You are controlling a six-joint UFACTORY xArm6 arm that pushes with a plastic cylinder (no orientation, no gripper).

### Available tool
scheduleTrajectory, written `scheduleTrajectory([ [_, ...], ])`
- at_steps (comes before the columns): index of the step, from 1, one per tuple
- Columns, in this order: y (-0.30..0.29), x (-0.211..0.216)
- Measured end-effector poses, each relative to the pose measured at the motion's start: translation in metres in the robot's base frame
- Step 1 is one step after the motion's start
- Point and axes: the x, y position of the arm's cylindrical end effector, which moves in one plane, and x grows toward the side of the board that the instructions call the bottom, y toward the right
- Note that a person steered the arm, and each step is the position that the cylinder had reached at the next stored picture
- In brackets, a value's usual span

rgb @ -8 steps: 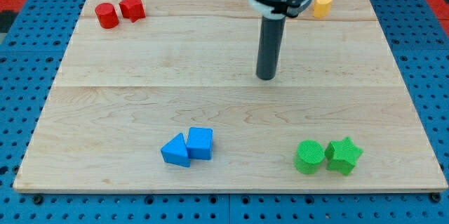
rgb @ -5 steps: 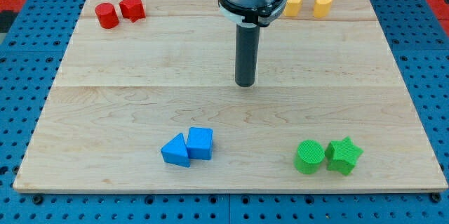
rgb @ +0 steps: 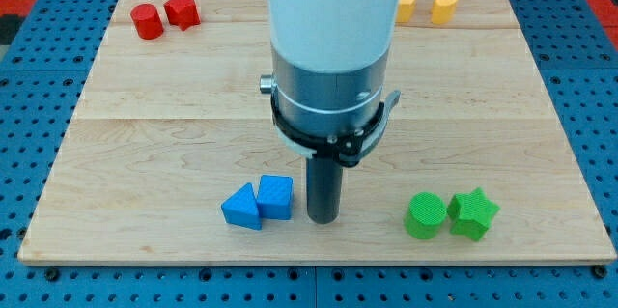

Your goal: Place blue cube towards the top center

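The blue cube (rgb: 276, 196) sits near the view's bottom, left of centre, on the wooden board (rgb: 145, 125). A blue wedge-shaped block (rgb: 241, 208) touches its left side. My tip (rgb: 323, 218) is on the board just right of the blue cube, a small gap apart from it. The arm's wide body hides the middle of the board above the tip.
A red cylinder (rgb: 147, 21) and a red star-like block (rgb: 182, 10) lie at the top left. Two yellow blocks (rgb: 444, 5) (rgb: 407, 4) lie at the top right, one partly hidden by the arm. A green cylinder (rgb: 425, 215) and a green star block (rgb: 473, 213) lie at the bottom right.
My tip moved from the board's upper middle leftward and then down to the view's bottom, ending just right of the blue cube. No block has moved.
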Motion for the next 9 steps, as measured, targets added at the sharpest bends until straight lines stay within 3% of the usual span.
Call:
scheduleTrajectory([
  [2, -0.056, -0.002],
  [5, -0.090, -0.126],
  [6, -0.057, -0.139],
  [9, 0.047, -0.118],
])
